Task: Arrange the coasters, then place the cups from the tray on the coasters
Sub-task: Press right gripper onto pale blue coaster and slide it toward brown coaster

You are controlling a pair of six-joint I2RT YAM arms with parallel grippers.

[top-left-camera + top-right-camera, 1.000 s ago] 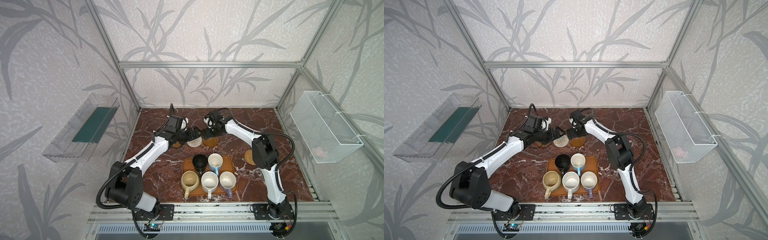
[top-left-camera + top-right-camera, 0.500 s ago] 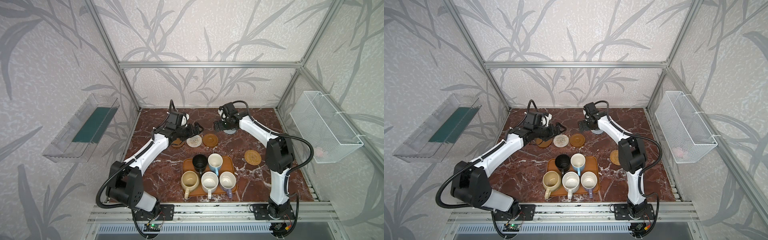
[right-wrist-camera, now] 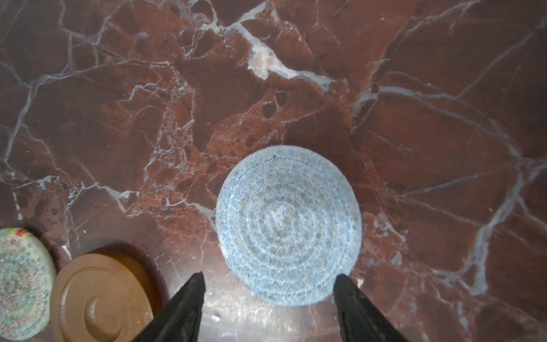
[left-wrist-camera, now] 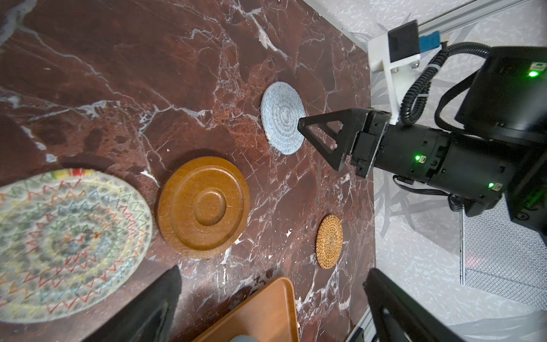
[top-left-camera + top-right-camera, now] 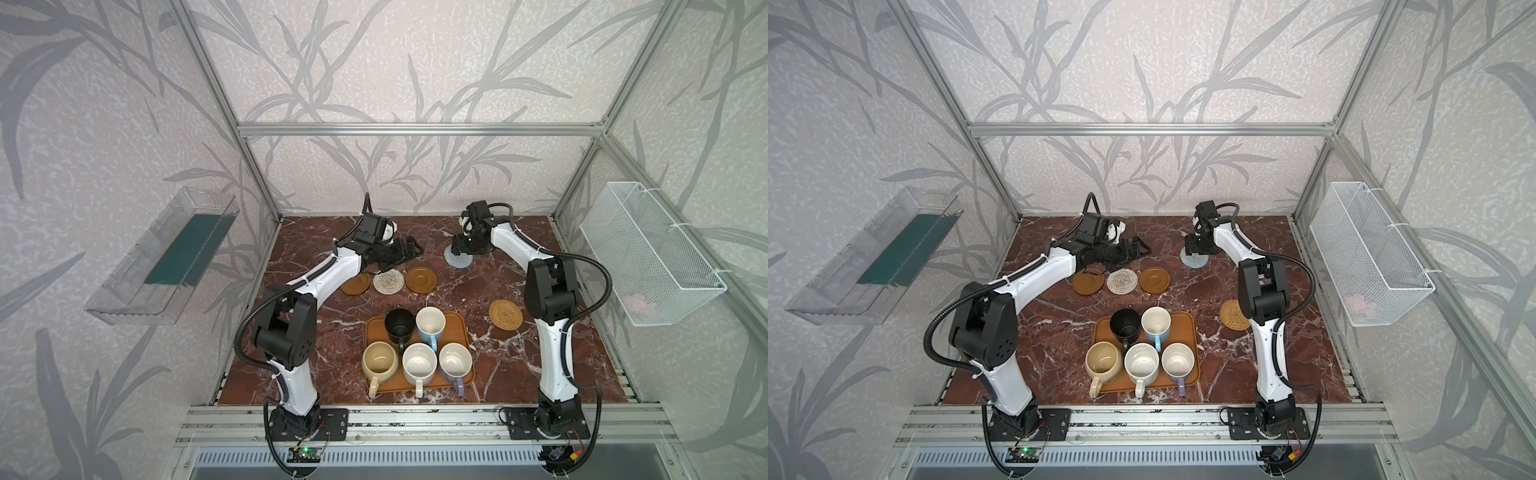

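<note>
On the dark red marble table (image 5: 478, 286), my right gripper (image 3: 268, 279) had its jaws apart, one each side of the round woven grey-blue coaster (image 3: 288, 222). My left gripper (image 5: 409, 249) had its jaws spread wide.

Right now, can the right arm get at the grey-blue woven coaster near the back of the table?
Probably yes. The right arm's jaws stand open, straddling the edge of the grey-blue coaster. It lies flat and alone on the marble table. The nearest brown coaster lies apart from it, and nothing is in between.

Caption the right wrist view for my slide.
Right gripper, jaws apart, poised over the grey-blue woven coaster on red marble; brown coaster nearby.
</note>
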